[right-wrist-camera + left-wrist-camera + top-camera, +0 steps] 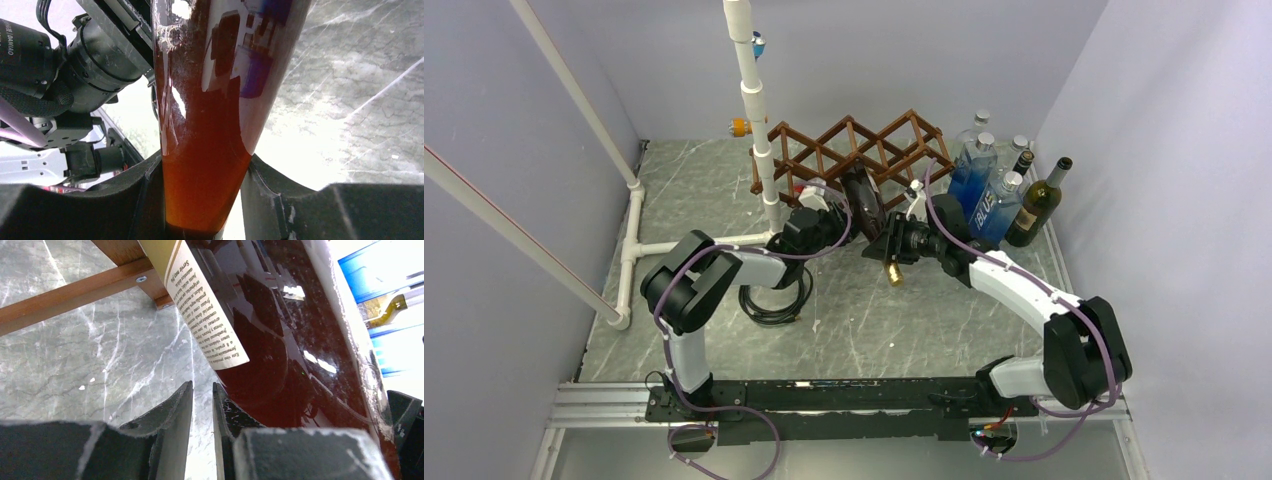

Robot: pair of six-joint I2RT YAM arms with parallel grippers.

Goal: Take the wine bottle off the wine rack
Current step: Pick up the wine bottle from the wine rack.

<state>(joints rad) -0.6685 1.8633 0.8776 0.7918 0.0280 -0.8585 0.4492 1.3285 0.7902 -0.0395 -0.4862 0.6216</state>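
Right wrist view: the right tool [205,200] grasps the wine bottle [215,100], best drawn straight back toward it; left tool [202,387] clenched empty.

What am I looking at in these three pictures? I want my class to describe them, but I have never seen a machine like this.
These are two robot arms bolted at the near edge of a marbled table. The wide picture looks down from above and behind them. The other two come from a camera on each wrist, looking along that arm's own pincer. At the back stands a brown wooden wine rack. To its right are blue bottles and a dark green bottle, and to its left a white pipe frame. The right pincer is shut on the dark wine bottle, near its neck. The left pincer is shut on nothing, just beside that bottle.
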